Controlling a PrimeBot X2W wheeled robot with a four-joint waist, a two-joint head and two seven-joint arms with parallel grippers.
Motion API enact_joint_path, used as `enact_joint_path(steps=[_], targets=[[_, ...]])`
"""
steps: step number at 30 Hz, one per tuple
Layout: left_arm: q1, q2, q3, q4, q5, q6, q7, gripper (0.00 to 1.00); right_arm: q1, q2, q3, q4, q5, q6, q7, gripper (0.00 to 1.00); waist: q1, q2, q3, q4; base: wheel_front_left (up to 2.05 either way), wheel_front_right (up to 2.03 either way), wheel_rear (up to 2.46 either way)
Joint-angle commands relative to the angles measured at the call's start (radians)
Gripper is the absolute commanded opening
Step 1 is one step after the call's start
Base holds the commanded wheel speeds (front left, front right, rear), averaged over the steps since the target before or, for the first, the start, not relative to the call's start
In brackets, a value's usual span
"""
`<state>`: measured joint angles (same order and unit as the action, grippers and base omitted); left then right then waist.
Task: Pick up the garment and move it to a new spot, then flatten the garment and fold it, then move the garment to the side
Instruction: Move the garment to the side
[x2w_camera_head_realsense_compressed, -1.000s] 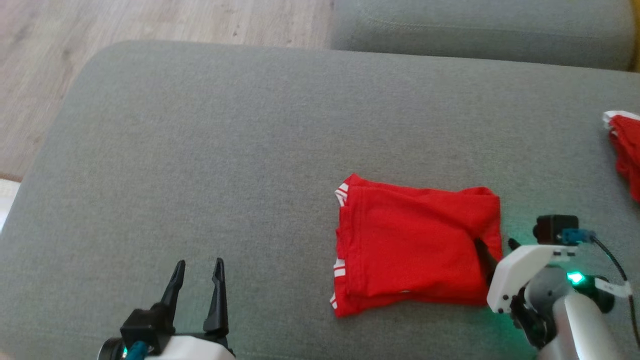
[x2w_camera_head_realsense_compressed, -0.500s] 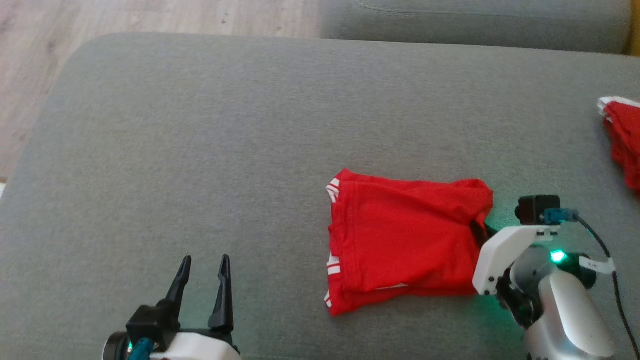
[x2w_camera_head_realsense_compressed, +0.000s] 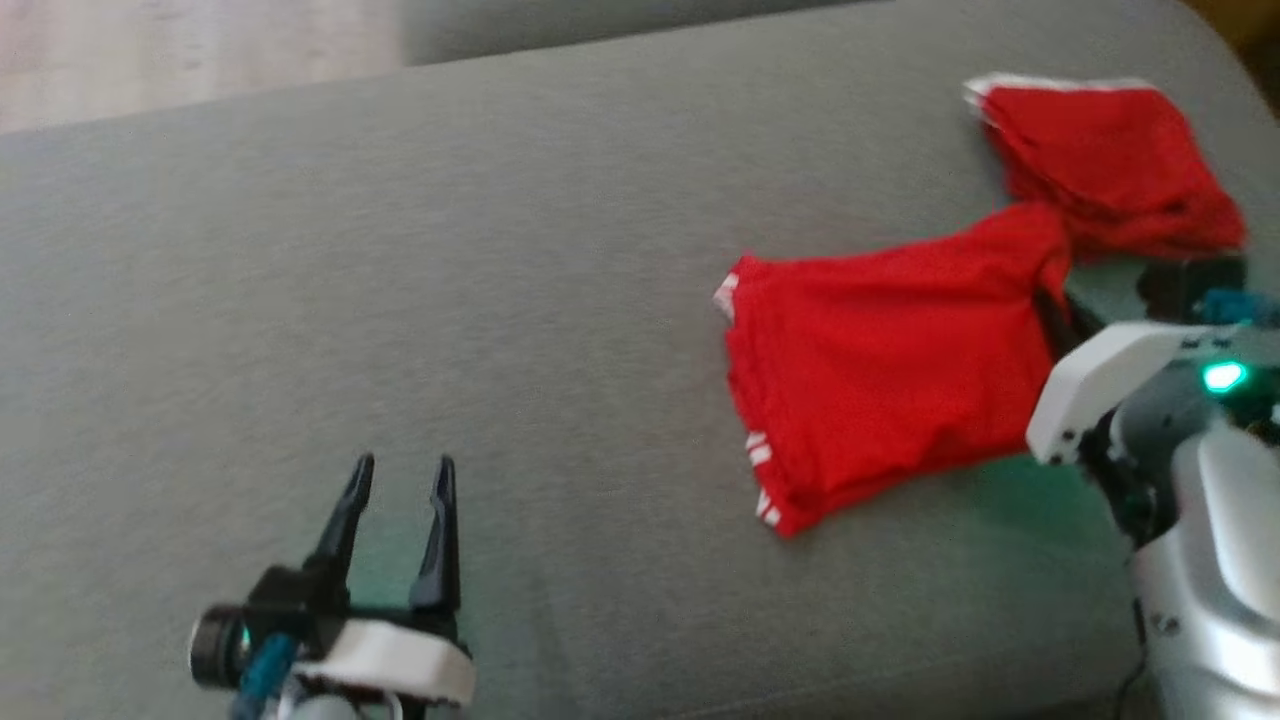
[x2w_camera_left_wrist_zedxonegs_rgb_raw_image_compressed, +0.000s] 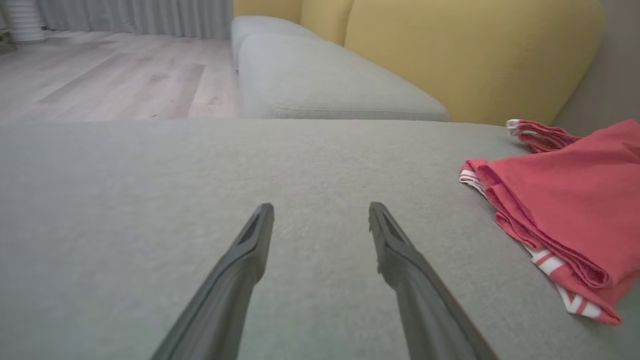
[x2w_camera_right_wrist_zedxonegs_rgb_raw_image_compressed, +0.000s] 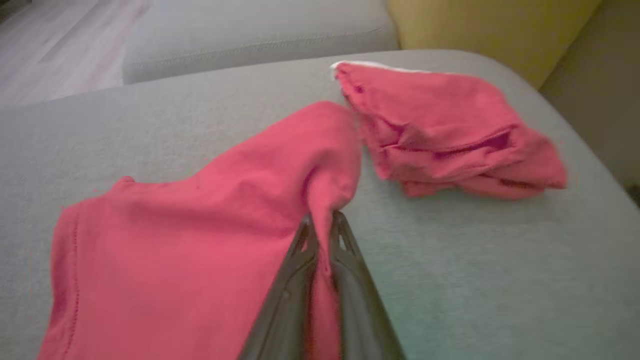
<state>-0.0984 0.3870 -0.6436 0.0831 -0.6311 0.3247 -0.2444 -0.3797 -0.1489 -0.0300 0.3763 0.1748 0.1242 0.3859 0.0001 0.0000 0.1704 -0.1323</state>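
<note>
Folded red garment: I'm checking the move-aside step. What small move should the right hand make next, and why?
Probably draw the folded garment slightly toward the robot's right, stopping beside the other red garment: the right hand is shut on its raised corner, while most of it lies on the cushion.

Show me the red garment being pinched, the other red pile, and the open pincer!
held garment (x2w_camera_head_realsense_compressed: 880, 380), head view, flat middle
other red pile (x2w_camera_head_realsense_compressed: 1100, 160), head view, centre
left pincer (x2w_camera_head_realsense_compressed: 405, 462), head view, between fingertips

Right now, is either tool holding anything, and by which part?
Right tool pinches the folded red garment by one raised corner; left tool holds nothing.
</note>
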Motion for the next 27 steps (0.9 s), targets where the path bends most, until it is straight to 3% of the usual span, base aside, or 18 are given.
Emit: enact_joint_path(steps=[1, 7, 12, 27], targets=[[-0.053, 0.021, 0.037, -0.032, 0.009, -0.002, 0.001, 1.00, -0.045, -0.023, 0.012, -0.045, -0.001, 0.007, -0.011, 0.00, -0.0001, 0.0000, 0.058, -0.099, 0.00, 0.00, 0.00], [-0.128, 0.017, 0.013, -0.042, 0.038, -0.011, 0.033, 1.00, -0.074, -0.036, 0.005, -0.090, 0.004, 0.007, -0.016, 0.00, -0.0001, 0.0000, 0.091, -0.187, 0.00, 0.00, 0.00], [-0.152, 0.011, 0.003, -0.036, 0.044, -0.015, 0.045, 1.00, -0.095, -0.040, 0.051, -0.117, 0.006, 0.007, -0.017, 0.00, -0.0001, 0.0000, 0.091, -0.199, 0.00, 0.00, 0.00], [-0.111, -0.028, 0.007, 0.003, 0.016, -0.017, 0.012, 1.00, -0.290, -0.112, 0.149, -0.141, 0.034, 0.007, 0.083, 0.00, -0.0001, 0.0000, 0.024, -0.019, 0.00, 0.00, 0.00]])
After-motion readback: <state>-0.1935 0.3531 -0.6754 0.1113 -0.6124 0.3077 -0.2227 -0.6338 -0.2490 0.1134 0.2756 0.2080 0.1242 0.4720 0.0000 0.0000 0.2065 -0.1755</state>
